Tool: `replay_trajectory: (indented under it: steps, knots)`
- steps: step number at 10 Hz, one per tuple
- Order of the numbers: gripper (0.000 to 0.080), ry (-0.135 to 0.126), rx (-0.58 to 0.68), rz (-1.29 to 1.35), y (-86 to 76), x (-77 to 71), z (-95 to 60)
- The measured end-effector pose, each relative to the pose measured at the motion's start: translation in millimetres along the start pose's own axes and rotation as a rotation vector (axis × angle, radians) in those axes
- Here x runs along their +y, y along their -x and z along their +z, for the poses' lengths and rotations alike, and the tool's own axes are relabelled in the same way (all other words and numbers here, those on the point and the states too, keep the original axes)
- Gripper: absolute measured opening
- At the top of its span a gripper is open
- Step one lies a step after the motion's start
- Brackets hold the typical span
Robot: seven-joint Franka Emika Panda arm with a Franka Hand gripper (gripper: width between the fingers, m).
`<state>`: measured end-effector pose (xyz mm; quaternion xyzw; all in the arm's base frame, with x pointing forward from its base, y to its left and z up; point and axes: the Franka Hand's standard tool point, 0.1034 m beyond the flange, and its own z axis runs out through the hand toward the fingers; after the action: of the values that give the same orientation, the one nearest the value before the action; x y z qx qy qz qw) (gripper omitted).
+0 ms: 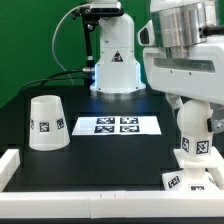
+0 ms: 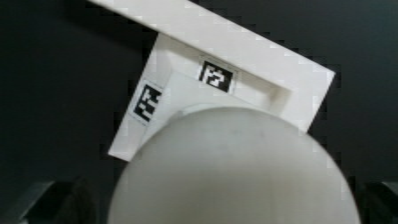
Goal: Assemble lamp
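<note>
The white ball bulb (image 2: 222, 170) fills the near part of the wrist view, with a dark fingertip (image 2: 54, 200) close on either side of it. My gripper (image 2: 217, 205) is open around the bulb. Beyond it lies the angular white base block (image 2: 249, 75), showing two black-and-white tags. In the exterior view the gripper (image 1: 190, 120) hangs at the right, open around the bulb (image 1: 191, 134) on the base block (image 1: 192, 178) at the front right. The truncated-cone shade (image 1: 47, 122) stands apart on the exterior view's left, wide end down.
The marker board (image 1: 117, 125) lies flat in the middle of the black table. A white raised rim (image 1: 12, 162) runs along the table's front and left. The arm's pedestal (image 1: 114, 65) stands at the back centre, with cables behind it.
</note>
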<state>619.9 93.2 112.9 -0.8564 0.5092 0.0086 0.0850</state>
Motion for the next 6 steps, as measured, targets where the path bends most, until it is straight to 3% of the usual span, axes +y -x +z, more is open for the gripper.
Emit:
replay_trajectory:
  steps: [3,4,5,6]
  knots:
    - [0.0699,0.003,0.003,-0.186,-1.2,0.6,0.0]
    - [0.0699,0.014,0.012,-0.305,-1.5,1.0,-0.4]
    - [0.0699,0.058,0.044,-0.542,0.8,0.6,-1.1]
    - [0.0699,0.085,0.052,-0.769,3.2,0.0,-0.6]
